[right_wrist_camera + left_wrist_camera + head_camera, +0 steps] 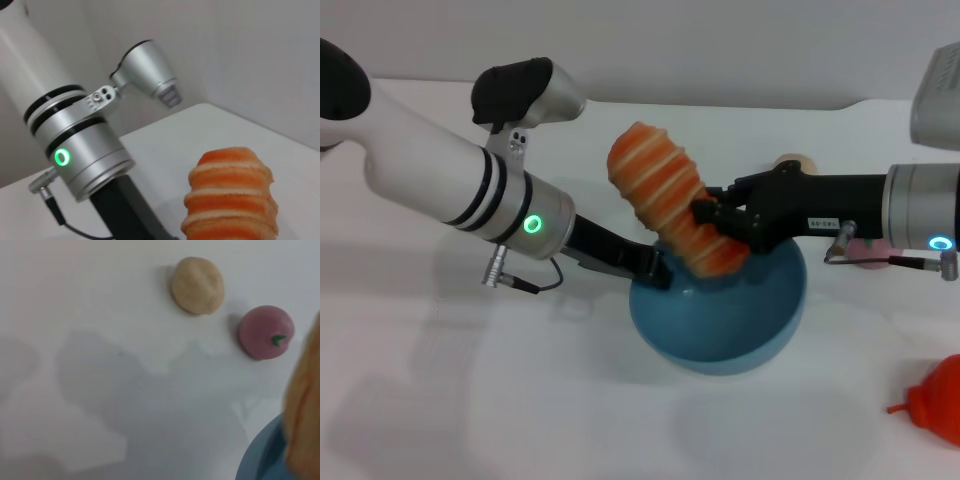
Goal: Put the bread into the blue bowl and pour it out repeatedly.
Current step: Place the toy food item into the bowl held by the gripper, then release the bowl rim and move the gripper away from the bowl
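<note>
One bread, clamped in right gripper jaws, over one blue bowl.

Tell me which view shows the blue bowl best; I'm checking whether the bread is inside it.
The head view: the whole blue bowl shows, with the bread held tilted over it by the right tool and the left tool at its rim. The left wrist view catches only a rim sliver; the right wrist view shows none.
</note>
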Controlling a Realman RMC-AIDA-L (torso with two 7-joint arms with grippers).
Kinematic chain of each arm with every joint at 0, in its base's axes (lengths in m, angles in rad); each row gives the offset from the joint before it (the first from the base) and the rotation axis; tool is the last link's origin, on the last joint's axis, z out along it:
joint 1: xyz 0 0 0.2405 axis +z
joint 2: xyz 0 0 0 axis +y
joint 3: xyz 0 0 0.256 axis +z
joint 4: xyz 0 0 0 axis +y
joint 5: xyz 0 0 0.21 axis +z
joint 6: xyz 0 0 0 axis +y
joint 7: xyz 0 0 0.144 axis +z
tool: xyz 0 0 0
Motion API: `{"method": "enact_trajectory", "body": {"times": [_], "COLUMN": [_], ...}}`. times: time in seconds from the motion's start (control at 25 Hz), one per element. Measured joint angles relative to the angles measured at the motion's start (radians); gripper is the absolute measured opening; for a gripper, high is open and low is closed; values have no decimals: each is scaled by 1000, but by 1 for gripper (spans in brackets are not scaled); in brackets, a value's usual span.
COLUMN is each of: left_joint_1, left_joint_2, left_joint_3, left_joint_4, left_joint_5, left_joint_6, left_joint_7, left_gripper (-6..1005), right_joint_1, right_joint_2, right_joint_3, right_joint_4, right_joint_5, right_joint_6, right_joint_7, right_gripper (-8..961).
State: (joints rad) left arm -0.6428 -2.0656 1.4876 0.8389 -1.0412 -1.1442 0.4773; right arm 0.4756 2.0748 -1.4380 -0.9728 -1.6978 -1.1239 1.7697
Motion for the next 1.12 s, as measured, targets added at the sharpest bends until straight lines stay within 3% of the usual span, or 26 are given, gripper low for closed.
{"method": "enact_trajectory", "body": {"times": [0.32,0.44,0.64,0.96,1.12], "left_joint_1": [1,4,4,-2,-2], "left_joint_2": [5,7,7,9,6], "left_joint_3": [6,0,-3,-2,14], "left_joint_4": [1,1,0,-2,-3], "left_joint_5": [-19,-19,-20,-13,-15], "left_joint_6": [13,13,35,69,80], "left_joint_7": [0,1,6,7,9], "left_gripper": [-1,-1,-1,0,0], "right_joint_1": [-25,-61,-174,-233,-264], "right_joint_2": [-4,-5,-2,2,4], "right_joint_3": [-42,-35,51,136,218], "right_joint_4": [-4,-35,-176,-200,-185], "right_joint_5": [-43,-47,-47,-34,64], "right_joint_6": [-11,-36,-105,-150,-147], "right_joint_7": [16,33,61,61,50], "right_gripper": [134,212,408,443,444]}}
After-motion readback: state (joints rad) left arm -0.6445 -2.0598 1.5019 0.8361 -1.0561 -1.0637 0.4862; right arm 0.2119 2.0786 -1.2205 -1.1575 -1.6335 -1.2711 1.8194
